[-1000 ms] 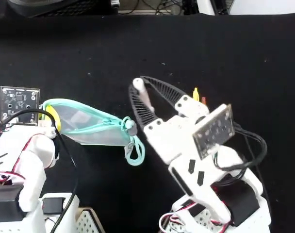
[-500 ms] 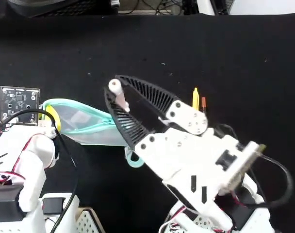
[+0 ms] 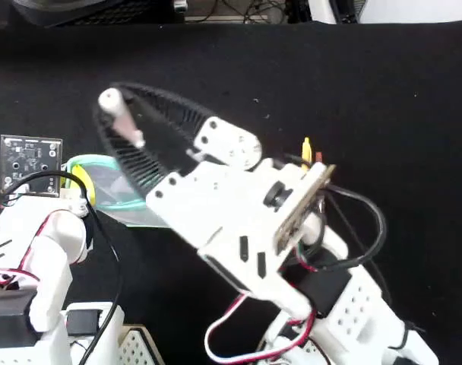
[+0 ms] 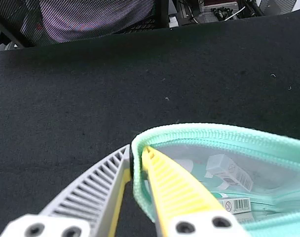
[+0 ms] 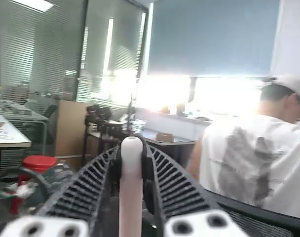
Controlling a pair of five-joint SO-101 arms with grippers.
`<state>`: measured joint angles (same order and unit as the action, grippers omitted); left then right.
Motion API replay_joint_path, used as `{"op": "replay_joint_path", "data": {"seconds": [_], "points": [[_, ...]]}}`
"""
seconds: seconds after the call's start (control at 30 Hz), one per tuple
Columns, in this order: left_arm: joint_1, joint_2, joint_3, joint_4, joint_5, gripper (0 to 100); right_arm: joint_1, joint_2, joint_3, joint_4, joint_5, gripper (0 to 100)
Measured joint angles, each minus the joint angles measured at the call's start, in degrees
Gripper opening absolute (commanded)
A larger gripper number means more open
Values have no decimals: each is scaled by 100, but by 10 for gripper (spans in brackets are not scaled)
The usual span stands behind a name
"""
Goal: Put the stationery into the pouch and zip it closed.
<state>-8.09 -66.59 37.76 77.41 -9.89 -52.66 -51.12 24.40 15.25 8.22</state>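
Loading was underway, we judged: right gripper [image 3: 112, 103] clenched a white pen [image 5: 130, 192] over the pouch [image 3: 109, 186] by the surface's [image 3: 368, 76] left edge, left gripper [image 4: 138, 154] pinching its rim; next, lowering it inside.

— What lies under the jaws of the left gripper [image 4: 137, 154]?
— We see a black cloth [image 4: 140, 74], running on ahead of them to its far edge. Past that edge we make out a mesh chair [image 4: 91, 17] and a tangle of cables [image 4: 216, 7].
— And ahead of the jaws of the right gripper [image 5: 131, 148]?
— A room, far beyond them. We see blinds [image 5: 36, 59] and a bright window [image 5: 209, 94]. Lower, off to one side of the jaws, stands a red-lidded jar [image 5: 39, 163]. A brown box [image 5: 70, 128] and a desk [image 5: 9, 137] sit farther off.
— And from above?
— We see the cloth spread out all round both pairs of jaws.
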Motion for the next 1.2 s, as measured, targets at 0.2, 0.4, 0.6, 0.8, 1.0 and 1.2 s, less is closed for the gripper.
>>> {"op": "replay_joint_path", "data": {"seconds": [0.2,0.4,0.6,0.8,1.0,1.2], "points": [[0,0,0,0,0,45,-158,0,-9,220,0,12],[0,0,0,0,0,45,-158,0,404,519,18,12],[0,0,0,0,0,45,167,-105,1345,536,0,12],[0,0,0,0,0,45,360,-949,1846,1310,0,20],[0,0,0,0,0,45,378,-1204,1846,2576,0,213],[0,0,0,0,0,45,378,-879,1248,3780,-9,296]]}}
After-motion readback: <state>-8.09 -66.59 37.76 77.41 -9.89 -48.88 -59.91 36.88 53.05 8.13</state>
